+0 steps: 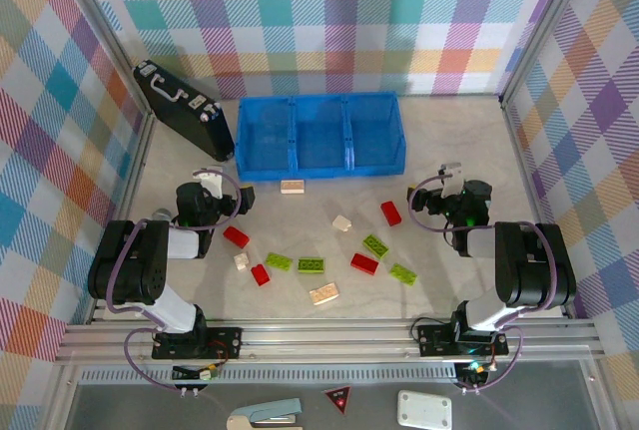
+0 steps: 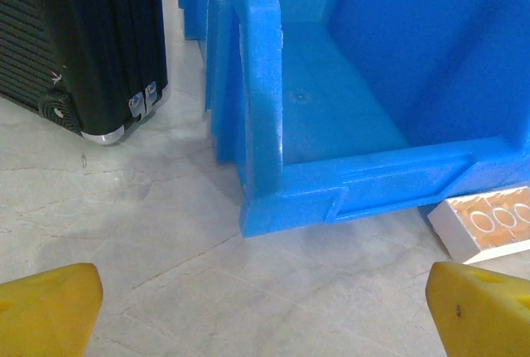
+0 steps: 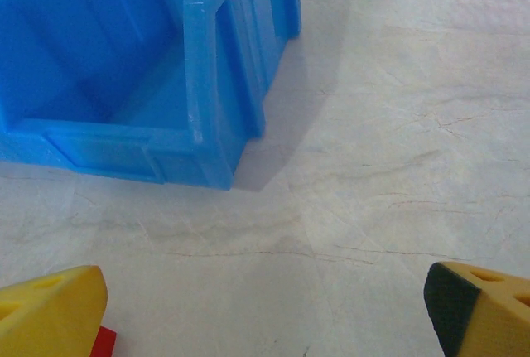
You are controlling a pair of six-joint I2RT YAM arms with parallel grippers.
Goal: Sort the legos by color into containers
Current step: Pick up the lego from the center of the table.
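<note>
Marble tabletop (image 1: 449, 141); legos (image 1: 311, 264) unsorted, 6 o'clock of containers (image 1: 369, 168); left gripper (image 2: 265, 315) & right gripper (image 3: 265, 315) wide open, empty; nxt: grab a brick

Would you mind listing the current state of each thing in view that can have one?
blue bin, upright and empty.
black briefcase, shut, by the bin's left end.
legos, all loose on the table, none sorted yet.
left tool, open, holding nothing.
right tool, open, holding nothing.
</note>
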